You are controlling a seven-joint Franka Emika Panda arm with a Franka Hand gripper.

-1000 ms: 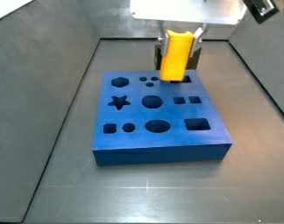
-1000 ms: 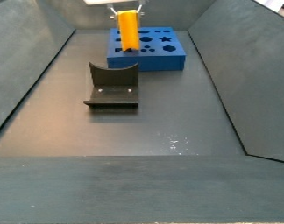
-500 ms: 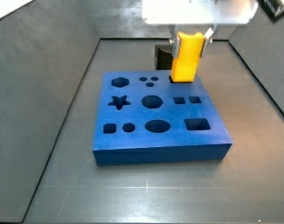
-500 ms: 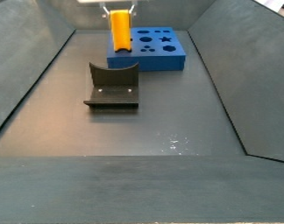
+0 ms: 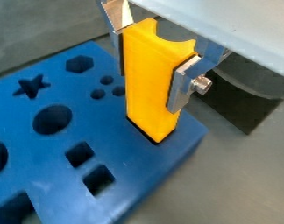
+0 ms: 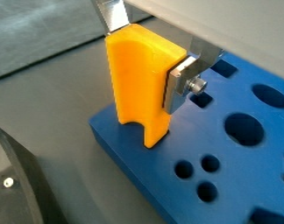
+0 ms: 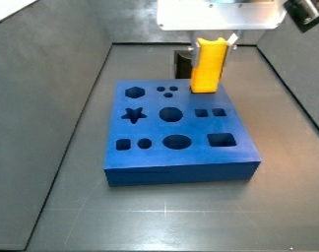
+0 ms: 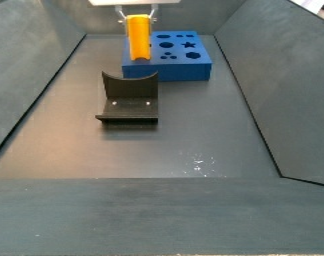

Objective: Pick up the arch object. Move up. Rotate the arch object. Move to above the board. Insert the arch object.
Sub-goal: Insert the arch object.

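My gripper (image 5: 154, 44) is shut on the yellow arch object (image 5: 151, 83), which hangs upright between the silver fingers (image 5: 186, 79). It also shows in a wrist view (image 6: 138, 87) and in both side views (image 7: 210, 65) (image 8: 135, 40). The arch object hovers above the far edge of the blue board (image 7: 175, 133), which has star, round, square and other cut-outs in its top. The board also shows in a wrist view (image 5: 62, 131), in a wrist view (image 6: 215, 166) and in a side view (image 8: 178, 55). The arch's lower end is just above the board's top, near its rim.
The dark fixture (image 8: 129, 97) stands on the floor beside the board and shows partly in both wrist views (image 6: 22, 188) (image 5: 244, 96). Grey sloped walls (image 8: 31, 90) enclose the dark floor (image 8: 178, 150).
The gripper with the arch object has shifted sideways along the board's far edge. The board and fixture have not moved.
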